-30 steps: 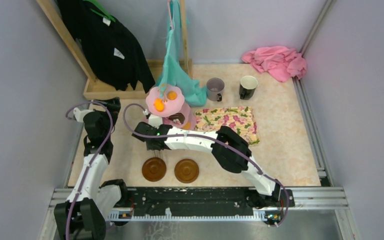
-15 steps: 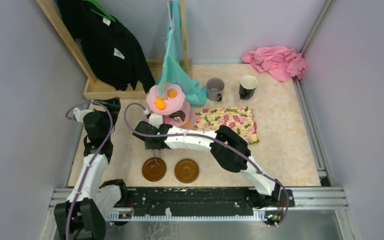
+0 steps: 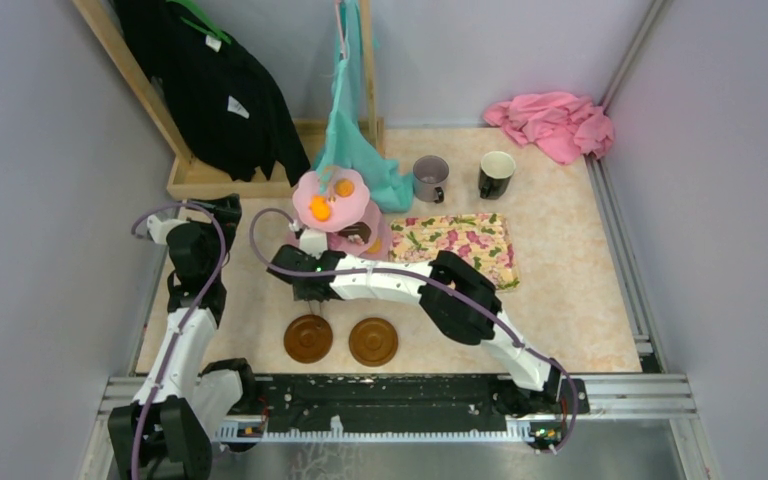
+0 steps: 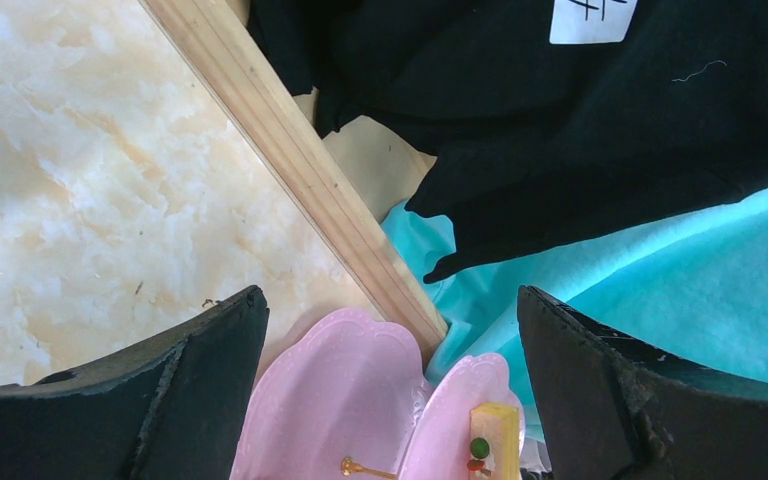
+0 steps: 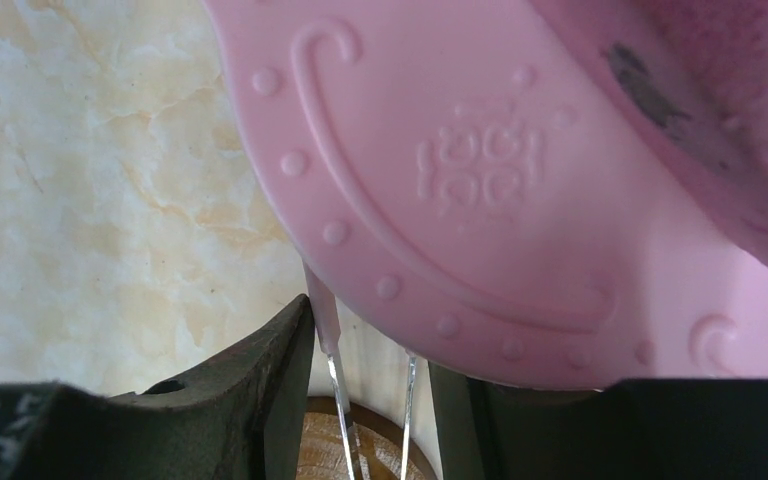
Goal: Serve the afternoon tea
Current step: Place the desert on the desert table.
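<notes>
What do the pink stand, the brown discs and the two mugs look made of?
Stand: moulded plastic, matte pink; raised dots and an embossed pattern show underneath. Discs: probably wood, brown with concentric rings, though plastic is possible. Grey mug and black mug: likely glazed ceramic, too small to confirm.

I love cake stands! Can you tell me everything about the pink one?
The pink stand looks like glossy plastic: scalloped tiers stacked up, raised dots and swirls underneath. It is beside the teal fabric. Two orange cakes sit on top, a brown cake lower down. A thin two-pronged utensil lies between the fingers of the right gripper; whether they grip is unclear.
</notes>
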{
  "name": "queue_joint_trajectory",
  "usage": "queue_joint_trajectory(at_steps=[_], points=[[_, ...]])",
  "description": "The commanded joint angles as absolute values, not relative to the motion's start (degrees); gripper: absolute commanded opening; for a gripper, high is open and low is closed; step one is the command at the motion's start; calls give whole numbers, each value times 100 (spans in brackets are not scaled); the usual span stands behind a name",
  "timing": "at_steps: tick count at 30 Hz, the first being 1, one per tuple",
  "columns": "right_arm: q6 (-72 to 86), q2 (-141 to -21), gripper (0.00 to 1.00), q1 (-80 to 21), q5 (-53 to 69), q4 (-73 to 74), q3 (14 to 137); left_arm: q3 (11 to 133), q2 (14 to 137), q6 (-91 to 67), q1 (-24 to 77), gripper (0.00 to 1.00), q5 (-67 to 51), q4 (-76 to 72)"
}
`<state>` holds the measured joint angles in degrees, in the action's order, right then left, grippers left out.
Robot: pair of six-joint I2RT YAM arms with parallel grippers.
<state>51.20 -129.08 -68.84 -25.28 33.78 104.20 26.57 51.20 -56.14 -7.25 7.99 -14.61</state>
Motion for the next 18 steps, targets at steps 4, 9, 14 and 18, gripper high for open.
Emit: queue_joint_trajectory(at_steps=[4,9,14,18], points=[[5124,-12553,43,-6940,-2812,3243,10320,2716,5062,-5650,-761,99,732,-1705],[5124,-12446,44,-7029,-2935,3215,10221,2716,5059,-5635,-763,99,729,-1714],[5099,-12327,43,-7099,-3034,3135,10102,2707,5055,-5633,-756,99,711,-1727],[5072,-12262,42,-7144,-3076,3065,10039,2707,5054,-5613,-758,99,719,-1731]])
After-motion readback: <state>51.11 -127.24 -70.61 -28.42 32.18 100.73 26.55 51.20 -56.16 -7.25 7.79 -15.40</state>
